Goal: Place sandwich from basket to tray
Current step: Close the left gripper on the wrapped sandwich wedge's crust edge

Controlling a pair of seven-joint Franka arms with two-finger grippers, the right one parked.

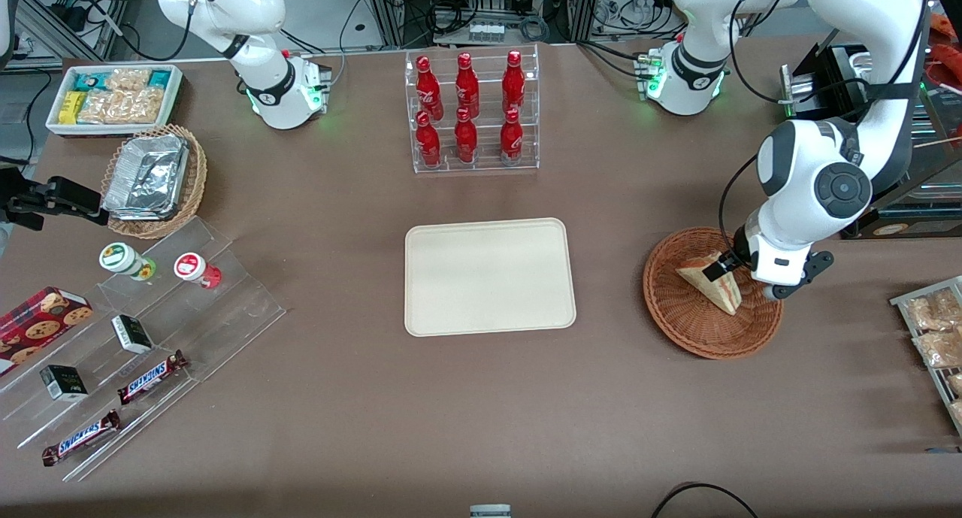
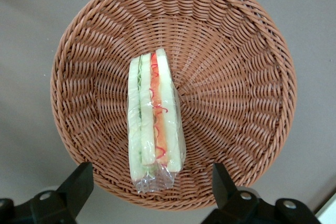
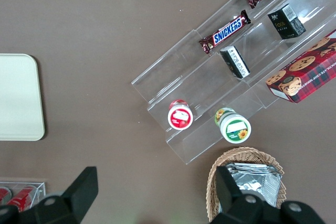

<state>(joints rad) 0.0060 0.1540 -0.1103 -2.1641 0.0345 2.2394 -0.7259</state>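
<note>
Sandwich (image 2: 155, 124) lies on edge in the basket (image 2: 236, 77), off-centre, wrapper tail toward the rim farthest from the front camera. End effector (image 1: 727, 271) hovers just above it, fingers (image 2: 79, 182) spread and not yet around the wedge, nothing gripped.

You should descend straight, keep the pads on the flat bread faces, and close gently; it looks soft. Lift clear of the rim before translating.

Tray (image 1: 490, 276) sits mid-bench, bare, with open bench between it and the basket. The bottle rack (image 1: 472, 112) is well apart.
</note>
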